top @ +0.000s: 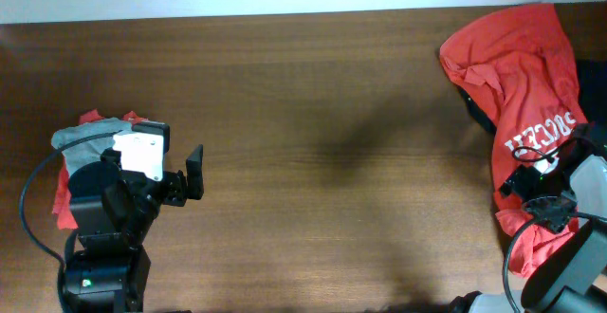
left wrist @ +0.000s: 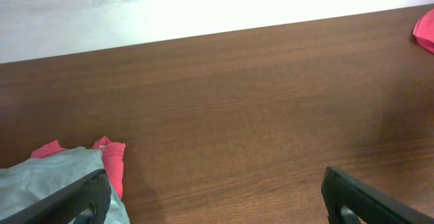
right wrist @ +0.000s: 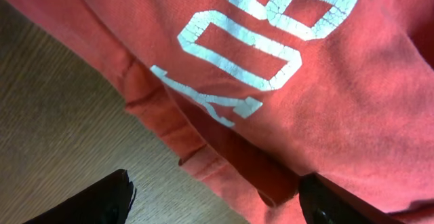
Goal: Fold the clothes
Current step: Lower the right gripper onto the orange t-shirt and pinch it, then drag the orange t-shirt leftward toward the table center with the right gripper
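Note:
A bright red-orange T-shirt (top: 520,62) with white lettering lies crumpled at the table's far right, over a dark garment (top: 474,104). My right gripper (top: 524,174) hovers over its lower part. In the right wrist view the open jaws (right wrist: 213,203) straddle the shirt's (right wrist: 325,108) folded hem, empty. A small pile of grey cloth (top: 87,135) on red cloth (top: 63,199) lies at the left, beside my left arm. My left gripper (top: 186,175) is open and empty above bare wood (left wrist: 217,207). The grey cloth (left wrist: 37,183) and red cloth (left wrist: 112,159) sit by its left finger.
The brown wooden table (top: 322,142) spans the whole view, with a white wall edge (left wrist: 203,7) along its back. A corner of the red-orange shirt (left wrist: 426,30) shows at the far right in the left wrist view. Black cables (top: 28,209) loop beside the left arm.

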`<action>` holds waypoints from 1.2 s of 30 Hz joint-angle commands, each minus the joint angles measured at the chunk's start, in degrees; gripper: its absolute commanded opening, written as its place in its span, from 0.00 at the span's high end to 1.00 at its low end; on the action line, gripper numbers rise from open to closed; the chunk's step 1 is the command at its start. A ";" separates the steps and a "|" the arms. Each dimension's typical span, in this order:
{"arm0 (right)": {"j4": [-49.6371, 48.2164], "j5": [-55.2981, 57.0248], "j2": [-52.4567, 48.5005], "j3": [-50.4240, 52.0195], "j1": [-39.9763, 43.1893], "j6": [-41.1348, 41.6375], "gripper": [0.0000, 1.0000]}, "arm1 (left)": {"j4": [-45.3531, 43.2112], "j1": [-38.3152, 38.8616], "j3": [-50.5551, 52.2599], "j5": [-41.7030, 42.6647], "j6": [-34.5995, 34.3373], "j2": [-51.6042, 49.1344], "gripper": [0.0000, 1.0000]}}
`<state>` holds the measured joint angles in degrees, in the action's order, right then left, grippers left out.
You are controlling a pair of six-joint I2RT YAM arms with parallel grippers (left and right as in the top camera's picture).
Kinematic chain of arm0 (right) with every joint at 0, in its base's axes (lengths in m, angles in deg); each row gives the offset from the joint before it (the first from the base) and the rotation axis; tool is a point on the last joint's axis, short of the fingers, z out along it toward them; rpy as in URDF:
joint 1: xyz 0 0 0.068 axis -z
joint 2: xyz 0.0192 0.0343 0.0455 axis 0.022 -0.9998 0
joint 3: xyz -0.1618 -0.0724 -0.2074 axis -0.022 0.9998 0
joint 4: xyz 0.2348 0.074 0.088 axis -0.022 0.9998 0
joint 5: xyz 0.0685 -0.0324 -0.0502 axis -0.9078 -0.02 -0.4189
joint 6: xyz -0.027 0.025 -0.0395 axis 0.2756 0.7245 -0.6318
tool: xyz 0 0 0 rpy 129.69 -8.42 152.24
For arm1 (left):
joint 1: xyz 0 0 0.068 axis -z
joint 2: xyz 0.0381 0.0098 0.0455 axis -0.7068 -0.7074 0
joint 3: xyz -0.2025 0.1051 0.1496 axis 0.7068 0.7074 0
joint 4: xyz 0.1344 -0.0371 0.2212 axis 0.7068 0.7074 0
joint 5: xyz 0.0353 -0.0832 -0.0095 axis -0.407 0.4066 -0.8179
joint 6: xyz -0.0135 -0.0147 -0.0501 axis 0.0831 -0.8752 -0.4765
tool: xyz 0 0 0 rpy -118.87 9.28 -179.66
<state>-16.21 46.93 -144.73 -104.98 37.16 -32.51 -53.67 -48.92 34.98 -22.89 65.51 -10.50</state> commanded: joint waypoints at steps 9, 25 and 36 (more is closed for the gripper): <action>-1.97 2.69 -0.48 0.72 -0.26 -0.33 0.48 | -0.17 -0.24 -1.20 1.01 -0.48 -0.02 0.01; -1.33 -0.35 -0.42 0.44 -0.28 -0.13 0.96 | -0.24 -0.24 -1.20 0.79 -0.46 -0.02 0.01; 7.93 -17.14 3.26 -17.86 -22.99 -7.87 0.96 | -1.09 -0.24 -1.20 -0.48 -0.46 -0.02 0.01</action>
<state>-8.71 34.32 -143.95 -117.57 24.24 -38.30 -54.33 -48.92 34.98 -23.15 65.51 -10.50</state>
